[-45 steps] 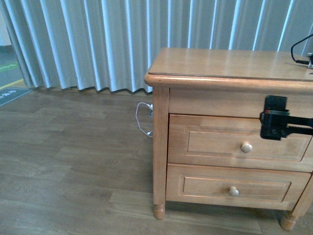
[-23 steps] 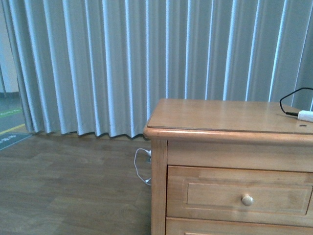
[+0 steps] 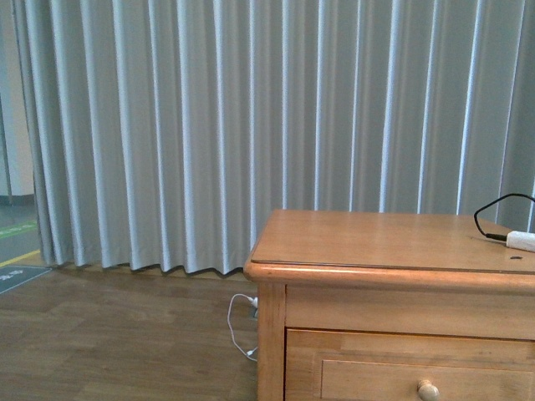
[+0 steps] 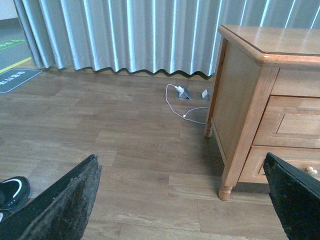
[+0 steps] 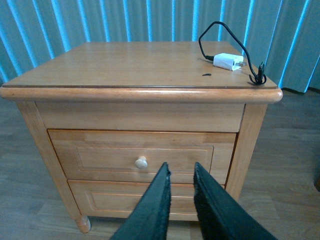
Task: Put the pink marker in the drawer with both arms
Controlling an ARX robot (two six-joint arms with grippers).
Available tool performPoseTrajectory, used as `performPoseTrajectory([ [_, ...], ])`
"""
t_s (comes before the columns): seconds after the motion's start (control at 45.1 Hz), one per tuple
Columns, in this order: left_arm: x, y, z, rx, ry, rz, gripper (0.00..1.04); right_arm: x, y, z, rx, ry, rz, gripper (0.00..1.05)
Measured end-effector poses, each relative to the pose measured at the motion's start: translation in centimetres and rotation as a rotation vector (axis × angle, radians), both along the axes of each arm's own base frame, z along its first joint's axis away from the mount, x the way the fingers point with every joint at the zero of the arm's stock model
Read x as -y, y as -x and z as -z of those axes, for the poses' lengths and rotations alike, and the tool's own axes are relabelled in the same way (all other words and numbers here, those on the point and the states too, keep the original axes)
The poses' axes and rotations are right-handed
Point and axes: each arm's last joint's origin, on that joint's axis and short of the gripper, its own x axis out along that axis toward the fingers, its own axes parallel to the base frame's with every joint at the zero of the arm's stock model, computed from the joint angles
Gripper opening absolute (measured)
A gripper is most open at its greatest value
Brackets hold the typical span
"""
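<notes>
Pale pleated curtains [image 3: 209,125] hang behind a honey-coloured wooden nightstand [image 5: 140,70] on a wood-plank floor [image 4: 125,150]. The right gripper [image 5: 180,192] hovers in front of the closed drawer [image 5: 145,155]; its fingers are nearly together, holding nothing, with the round knob [image 5: 141,162] well away from their tips, off to the left. The left gripper [image 4: 182,200] is spread wide and empty, the nightstand off to one side. A white plug [image 5: 227,61] with a black cable lies on top. The pink marker is nowhere visible.
</notes>
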Motion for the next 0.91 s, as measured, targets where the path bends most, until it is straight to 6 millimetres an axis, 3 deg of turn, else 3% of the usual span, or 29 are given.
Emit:
performPoseTrajectory([
  [0.089, 0.0, 0.0, 0.0, 0.0, 0.0, 0.0, 0.98, 0.0, 0.7, 0.5, 0.002, 0.003, 0.0, 0.01],
  [0.333, 0.0, 0.0, 0.0, 0.0, 0.0, 0.0, 0.98, 0.0, 2.6, 2.0, 0.001, 0.006, 0.0, 0.01],
  [0.909, 0.0, 0.0, 0.0, 0.0, 0.0, 0.0, 0.98, 0.0, 4.7, 3.3, 0.017, 0.006, 0.0, 0.01],
])
